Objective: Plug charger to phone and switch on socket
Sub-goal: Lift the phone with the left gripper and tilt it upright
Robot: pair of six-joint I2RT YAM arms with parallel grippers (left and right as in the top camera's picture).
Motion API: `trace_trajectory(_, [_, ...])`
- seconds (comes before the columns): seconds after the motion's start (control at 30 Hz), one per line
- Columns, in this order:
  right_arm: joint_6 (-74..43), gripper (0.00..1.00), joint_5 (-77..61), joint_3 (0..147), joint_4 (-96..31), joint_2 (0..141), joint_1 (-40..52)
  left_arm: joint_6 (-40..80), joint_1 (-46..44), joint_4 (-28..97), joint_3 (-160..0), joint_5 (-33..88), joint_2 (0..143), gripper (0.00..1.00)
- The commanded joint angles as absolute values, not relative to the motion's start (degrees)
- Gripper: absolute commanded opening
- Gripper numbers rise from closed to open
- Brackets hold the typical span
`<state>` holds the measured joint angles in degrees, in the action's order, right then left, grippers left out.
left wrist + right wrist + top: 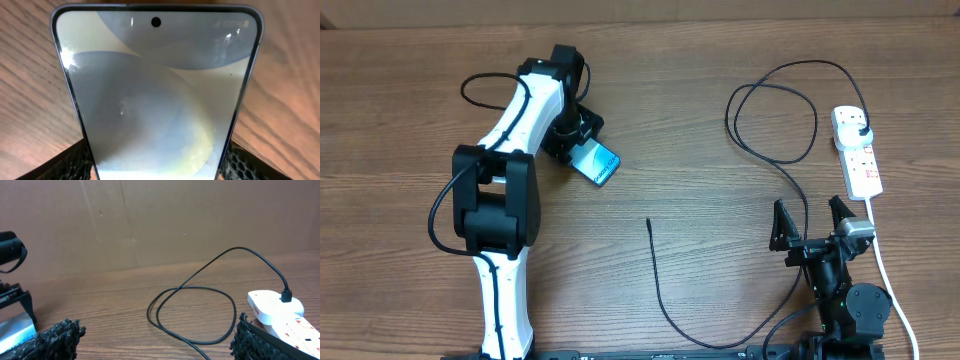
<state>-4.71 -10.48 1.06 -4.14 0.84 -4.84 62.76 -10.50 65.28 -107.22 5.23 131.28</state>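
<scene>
Overhead, I see my left gripper (585,148) clamped on the phone (599,164), just left of centre. My right gripper (812,222) gapes wide near the socket (861,162); the charger (651,240) tip lies loose mid-table.

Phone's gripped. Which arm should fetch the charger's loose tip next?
Right. The left gripper is shut on the phone. The right gripper is open and empty, and the charger tip lies on the table between the arms, likely within its reach.
</scene>
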Motion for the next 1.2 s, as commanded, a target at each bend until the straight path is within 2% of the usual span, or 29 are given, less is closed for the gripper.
trace_trajectory(0.0, [-4.7, 1.00, -10.1, 0.5, -4.0, 0.2, -4.5, 60.5, -10.9, 66.6, -111.5, 6.9, 128.2, 0.04])
trace_trajectory(0.63, [-4.7, 1.00, -10.1, 0.5, -4.0, 0.2, -4.5, 58.2, -10.9, 66.6, -115.4, 47.3, 127.7, 0.04])
trace_trajectory(1.17, [-4.7, 1.00, -10.1, 0.5, -4.0, 0.2, -4.5, 58.2, -10.8, 66.9, -115.4, 65.8, 127.7, 0.04])
